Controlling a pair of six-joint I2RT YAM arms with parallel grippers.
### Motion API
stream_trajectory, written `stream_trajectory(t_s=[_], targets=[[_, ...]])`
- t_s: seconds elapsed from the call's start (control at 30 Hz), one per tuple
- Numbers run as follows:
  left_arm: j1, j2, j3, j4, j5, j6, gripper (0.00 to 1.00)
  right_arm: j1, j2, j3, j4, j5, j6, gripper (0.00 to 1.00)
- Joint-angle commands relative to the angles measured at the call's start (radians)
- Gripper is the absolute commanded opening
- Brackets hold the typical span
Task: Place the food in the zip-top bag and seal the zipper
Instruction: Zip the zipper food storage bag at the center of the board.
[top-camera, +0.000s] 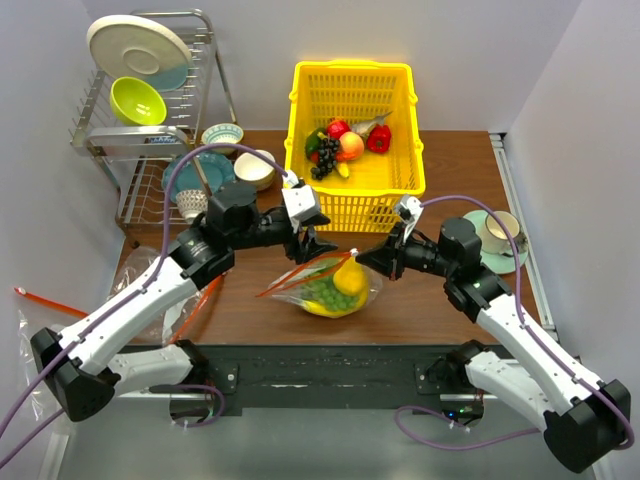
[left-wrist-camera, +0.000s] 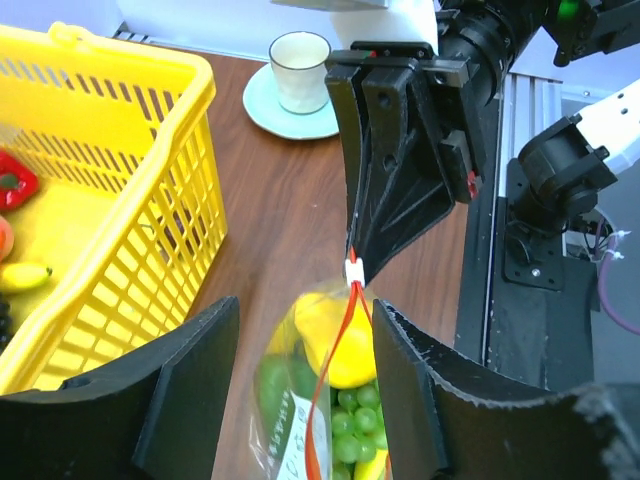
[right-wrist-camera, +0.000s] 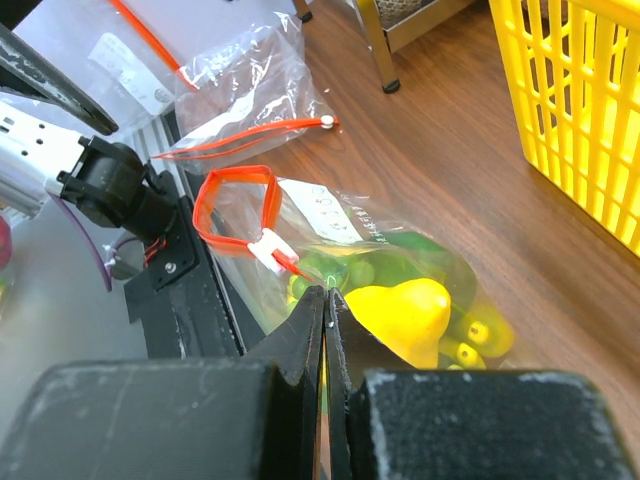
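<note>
From my station, the zip-top bag (top-camera: 335, 290) lies on the table (top-camera: 430, 300) at the middle of the near edge, just beyond the arm bases. The food (right-wrist-camera: 395, 310) is inside it: a yellow pear-like fruit (top-camera: 350, 275) on top, green grapes (top-camera: 325, 293) below it, and the banana bunch (top-camera: 320, 308) on the near side. A spare clear bag (right-wrist-camera: 250, 100) with its own red strip lies flat toward the near-left corner, partly under my left arm. The right gripper (right-wrist-camera: 327, 300) has its fingers pressed together, clamped on the right end of the zipper (right-wrist-camera: 235, 210), and a white slider (right-wrist-camera: 268, 247) sits just beside the fingertips. Past the slider the orange-red strip gapes in an open loop, so that stretch of the mouth is not sealed. The left gripper (left-wrist-camera: 305, 310) hangs over the bag from the left with its jaws wide apart. The top of the bag and the strip stand between them, and I cannot tell whether either finger touches the plastic. Farther back, a yellow basket (top-camera: 350, 68) of toy produce stands at the middle of the far edge. A cup and saucer (top-camera: 498, 230) sit by the right edge. A dish rack (top-camera: 150, 130) holding a plate and a green bowl fills the far-left corner.
</note>
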Motion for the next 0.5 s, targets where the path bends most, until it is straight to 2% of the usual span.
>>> stream_trajectory(t_s=[0.0, 0.33, 0.47], targets=[[-0.024, 0.057, 0.000, 0.100, 0.017, 0.073, 0.58, 0.005, -0.014, 0.055, 0.001, 0.017, 0.013, 0.00], [-0.109, 0.131, 0.008, 0.122, -0.017, 0.119, 0.55, 0.005, -0.008, 0.069, -0.021, 0.030, 0.013, 0.00], [-0.127, 0.149, 0.014, 0.122, -0.040, 0.124, 0.45, 0.005, 0.001, 0.073, -0.019, 0.031, 0.014, 0.00]])
